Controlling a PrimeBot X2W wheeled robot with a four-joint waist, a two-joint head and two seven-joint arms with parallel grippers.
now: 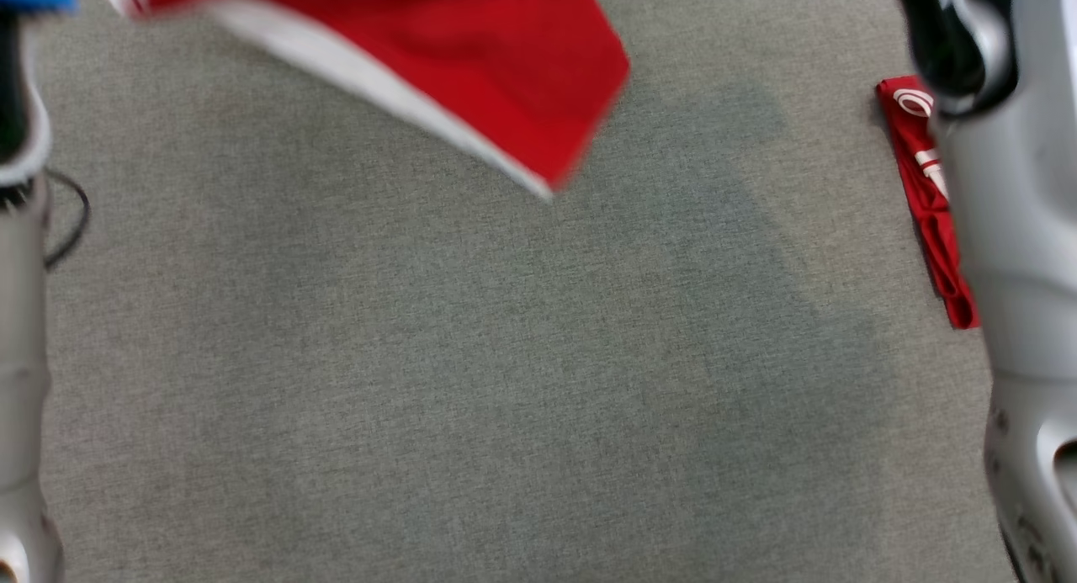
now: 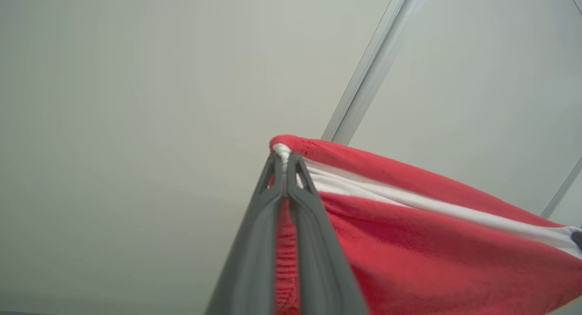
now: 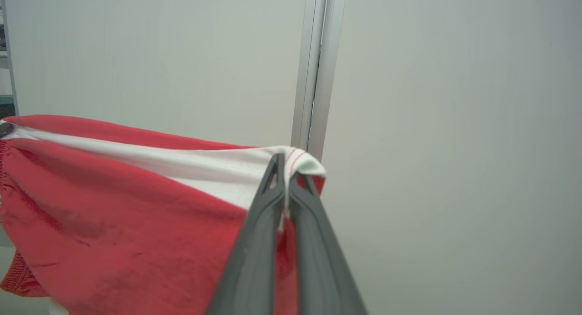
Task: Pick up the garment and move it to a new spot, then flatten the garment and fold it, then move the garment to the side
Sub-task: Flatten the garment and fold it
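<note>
In the left wrist view, the left claw (image 2: 285, 162) was pinched shut on a corner of the red garment (image 2: 409, 242). Its two dark fingers pressed together over the white band at the cloth's top edge, in the middle of the frame. The right wrist view showed the right claw (image 3: 285, 174) clamped the same way on the white hem, with the red cloth sagging away to the left of the frame. Behind it stood a pale wall and a metal post (image 3: 316, 69). In the head view the garment hung blurred across the top of the frame, above the grey worktop (image 1: 421, 381). A second red cloth (image 1: 921, 188), folded narrow, lay at the right edge, partly hidden by the pale right arm (image 1: 1018, 230).
</note>
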